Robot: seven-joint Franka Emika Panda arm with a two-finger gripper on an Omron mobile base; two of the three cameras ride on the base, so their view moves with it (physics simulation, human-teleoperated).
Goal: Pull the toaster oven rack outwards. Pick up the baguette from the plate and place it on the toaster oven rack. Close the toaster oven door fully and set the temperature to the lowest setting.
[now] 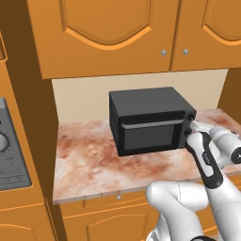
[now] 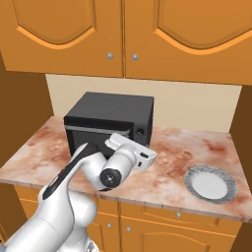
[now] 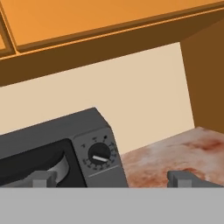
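Note:
The black toaster oven (image 1: 146, 101) stands on the marble counter (image 1: 89, 160) with its glass toaster oven door (image 1: 148, 135) shut and the silver handle (image 1: 153, 124) along the top edge. The toaster oven rack is hidden behind that door. The baguette is out of view. My gripper (image 1: 192, 126) is open, right in front of the control strip at the oven's right. In the hand view a round dial (image 3: 99, 155) sits just above my gripper (image 3: 116, 178), with wide-apart fingertips (image 3: 181, 178) holding nothing. The pale plate (image 2: 210, 183) lies bare on the counter's right.
Orange wall cabinets (image 1: 108, 33) hang low over the oven. A grey appliance (image 1: 9, 155) stands beyond a wooden panel on the left. A brown side wall (image 2: 246, 128) closes the counter on the right. Open marble counter (image 2: 187, 147) lies between oven and plate.

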